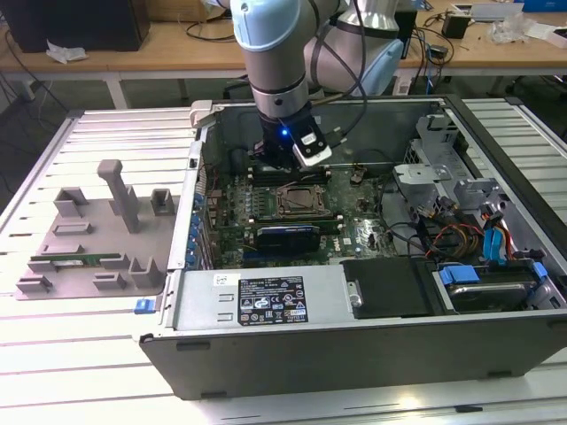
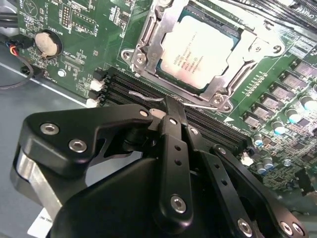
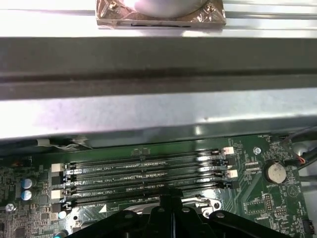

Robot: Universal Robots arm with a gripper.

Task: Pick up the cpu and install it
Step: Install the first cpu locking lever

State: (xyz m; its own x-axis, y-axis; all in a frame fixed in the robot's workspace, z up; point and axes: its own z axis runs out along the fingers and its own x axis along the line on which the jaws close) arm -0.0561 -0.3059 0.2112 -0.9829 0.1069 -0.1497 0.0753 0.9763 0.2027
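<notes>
CPU (image 2: 198,52), silver top up, already sits flat in the motherboard socket (image 2: 148,39) inside the open computer case (image 1: 372,350), framed by the metal retention bracket. Over the memory slots (image 3: 143,176) just beside the socket, the gripper (image 2: 173,106) hangs with its fingers clenched together, nothing between them, the tips at the thin wire latch lever (image 2: 143,96). Judging from this, good work now means checking that the chip lies level and square before any pressure goes onto the lever.
</notes>
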